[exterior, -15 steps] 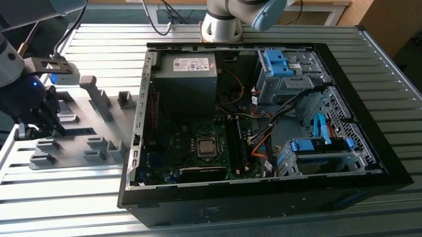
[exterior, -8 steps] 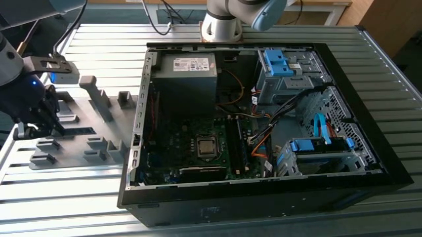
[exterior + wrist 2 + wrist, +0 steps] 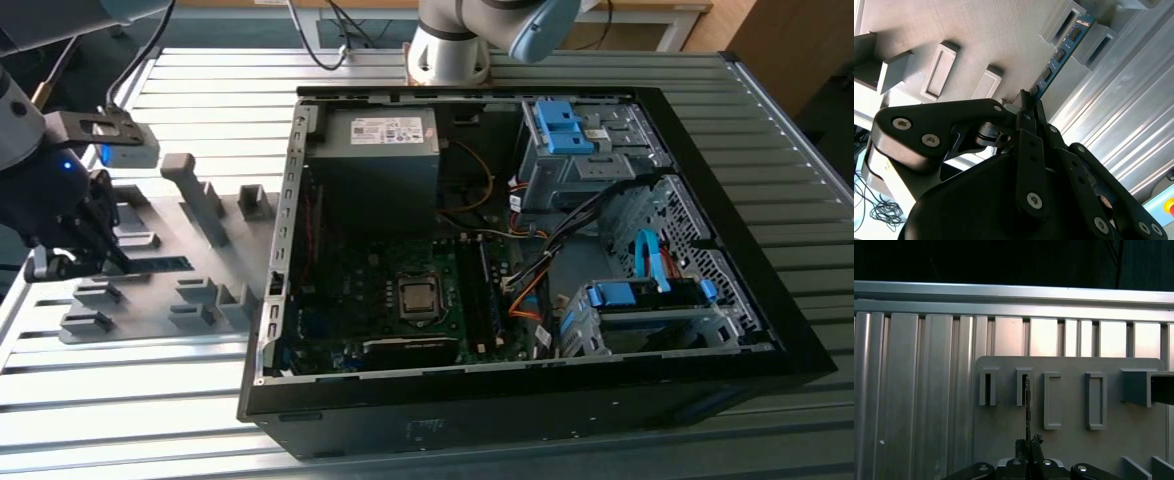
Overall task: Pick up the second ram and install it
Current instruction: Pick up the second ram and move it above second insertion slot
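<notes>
Grasping was done. The black two-finger gripper [image 3: 1029,100] was pinching the near end of the second ram [image 3: 1059,52], a long, thin, blue circuit-board stick with black chips, its fingers pressed together on the board's faces. The stick stood on edge. Its far end was free in the air above the flat grey holder plate [image 3: 1069,450], so I judged it gripped and already lifted.

In the exterior view, the plate lay on the ribbed aluminium table [image 3: 134,420] at nine o'clock from the open black computer case [image 3: 534,410]. The green motherboard [image 3: 347,290] lay well apart from the plate, inside the case.

By my judgement, the next move called for carrying the stick to the motherboard in the case. The board would need to stay on edge and firmly pinched, since any twist could bind so thin a stick against the motherboard's slot walls.
</notes>
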